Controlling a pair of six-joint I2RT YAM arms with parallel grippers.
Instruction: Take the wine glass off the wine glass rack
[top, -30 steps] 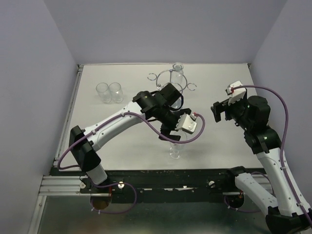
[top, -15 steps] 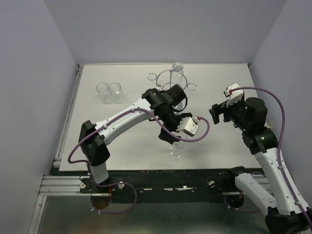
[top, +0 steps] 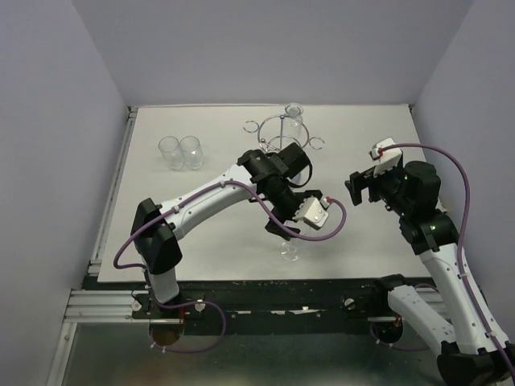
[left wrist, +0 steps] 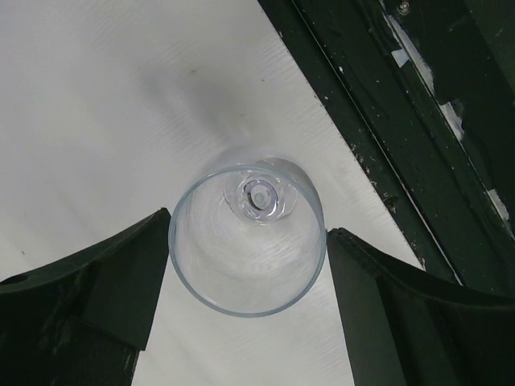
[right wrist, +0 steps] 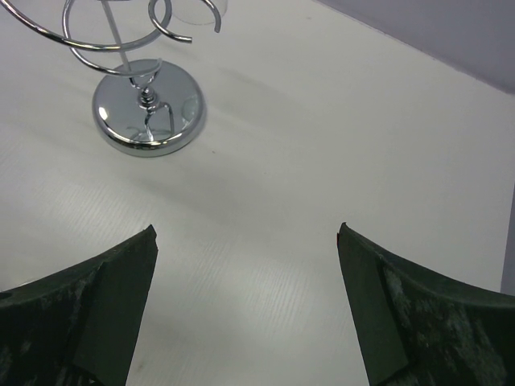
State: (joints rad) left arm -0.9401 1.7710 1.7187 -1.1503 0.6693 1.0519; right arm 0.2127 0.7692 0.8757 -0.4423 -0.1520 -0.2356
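The clear wine glass [top: 290, 250] stands upright near the table's front edge, off the chrome wine glass rack [top: 278, 129] at the back. My left gripper [top: 286, 228] reaches down over it. In the left wrist view its two fingers [left wrist: 129, 273] press the bowl of the glass [left wrist: 241, 261] on both sides, and the foot shows through the bowl. My right gripper [top: 359, 186] hovers open and empty right of the rack. In the right wrist view [right wrist: 245, 241] the rack's round mirrored base [right wrist: 147, 108] lies ahead to the left.
Two clear tumblers [top: 180, 152] stand at the back left. Another glass [top: 294, 113] sits at the rack's far side. The table's black front rail [left wrist: 418, 121] runs just past the wine glass. Purple walls close in the sides and back.
My left arm's elbow and forearm have swung right and forward. The gripper has shifted slightly toward the front edge; the wine glass has stayed in place. The right arm has barely moved.
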